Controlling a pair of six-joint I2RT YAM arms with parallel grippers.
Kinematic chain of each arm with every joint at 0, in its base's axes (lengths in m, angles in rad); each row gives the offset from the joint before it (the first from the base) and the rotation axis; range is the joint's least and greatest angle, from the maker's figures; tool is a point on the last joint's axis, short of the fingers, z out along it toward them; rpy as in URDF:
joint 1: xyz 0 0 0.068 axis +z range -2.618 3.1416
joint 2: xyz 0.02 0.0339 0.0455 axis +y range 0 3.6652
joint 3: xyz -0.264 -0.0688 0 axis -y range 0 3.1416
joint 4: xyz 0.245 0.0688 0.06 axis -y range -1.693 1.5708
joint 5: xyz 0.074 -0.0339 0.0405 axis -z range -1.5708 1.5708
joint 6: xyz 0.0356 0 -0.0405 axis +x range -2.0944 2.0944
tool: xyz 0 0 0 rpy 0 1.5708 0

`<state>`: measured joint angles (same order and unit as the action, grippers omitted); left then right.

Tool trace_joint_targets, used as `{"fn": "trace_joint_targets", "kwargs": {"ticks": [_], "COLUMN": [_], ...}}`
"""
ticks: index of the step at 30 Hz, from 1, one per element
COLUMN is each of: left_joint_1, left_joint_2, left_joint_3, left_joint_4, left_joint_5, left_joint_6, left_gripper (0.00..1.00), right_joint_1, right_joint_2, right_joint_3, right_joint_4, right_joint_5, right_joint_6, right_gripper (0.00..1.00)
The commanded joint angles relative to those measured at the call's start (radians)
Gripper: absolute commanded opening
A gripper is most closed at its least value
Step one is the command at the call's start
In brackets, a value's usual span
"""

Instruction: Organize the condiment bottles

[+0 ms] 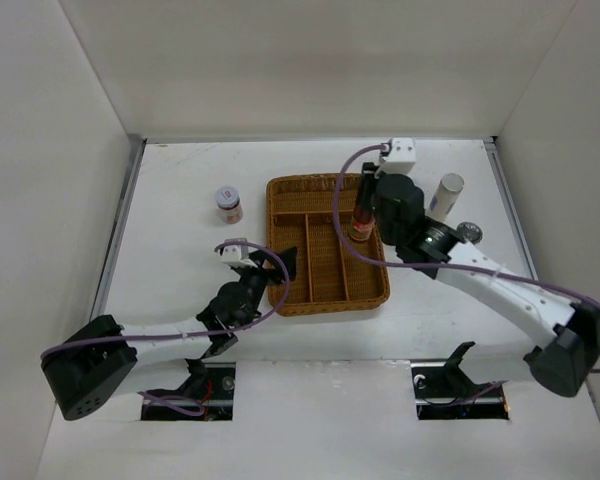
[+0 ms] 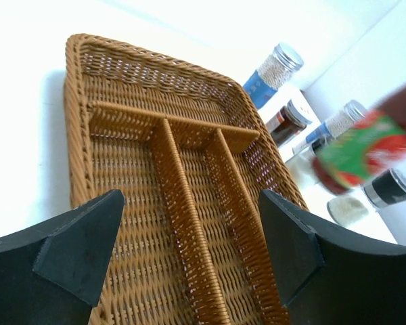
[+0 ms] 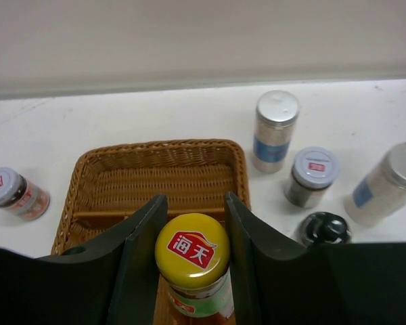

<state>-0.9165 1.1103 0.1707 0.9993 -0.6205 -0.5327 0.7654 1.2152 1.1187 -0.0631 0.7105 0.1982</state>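
Observation:
My right gripper (image 1: 363, 205) is shut on the yellow-capped, red-labelled sauce bottle (image 3: 192, 250) and holds it upright over the right side of the brown wicker tray (image 1: 280, 190). The bottle shows blurred in the left wrist view (image 2: 365, 145). My left gripper (image 1: 273, 265) is open and empty at the tray's near left corner, with the tray (image 2: 122, 81) between its fingers (image 2: 81, 237). A silver-lidded jar (image 1: 228, 204) stands left of the tray. Right of the tray are a white blue-labelled shaker (image 3: 273, 131), a silver-lidded jar (image 3: 311, 176), a second shaker (image 3: 386, 183) and a dark black-capped bottle (image 3: 323, 229).
The tray has one cross compartment at the far end and three long ones, all empty in the left wrist view. White walls enclose the table on the left, back and right. A grey-topped container (image 2: 389, 188) stands beyond the sauce bottle.

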Motion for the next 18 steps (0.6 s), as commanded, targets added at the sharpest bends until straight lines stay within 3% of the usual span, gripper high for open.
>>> {"fn": "trace_joint_targets", "kwargs": {"ticks": [1,10,18], "left_joint_1": [0.009,0.015,0.021], "left_joint_2": [-0.027,-0.033,-0.036], "left_joint_3": [-0.014,-0.023,-0.027], "left_joint_4": [0.041,0.041,0.041], "left_joint_5": [-0.031,-0.033,-0.031], "left_joint_6": [-0.016,-0.026,-0.029], "left_gripper": [0.8,0.8,0.8], "right_joint_1": [0.004,0.018,0.018], "right_joint_2": [0.091,0.326,0.438], "right_joint_3": [0.116,0.236,0.237], "right_joint_4": [0.207,0.246,0.281], "right_joint_5": [-0.069,-0.141,-0.166], "right_joint_6": [-0.017,0.007,0.035], "right_gripper": [0.25,0.26,0.26]}}
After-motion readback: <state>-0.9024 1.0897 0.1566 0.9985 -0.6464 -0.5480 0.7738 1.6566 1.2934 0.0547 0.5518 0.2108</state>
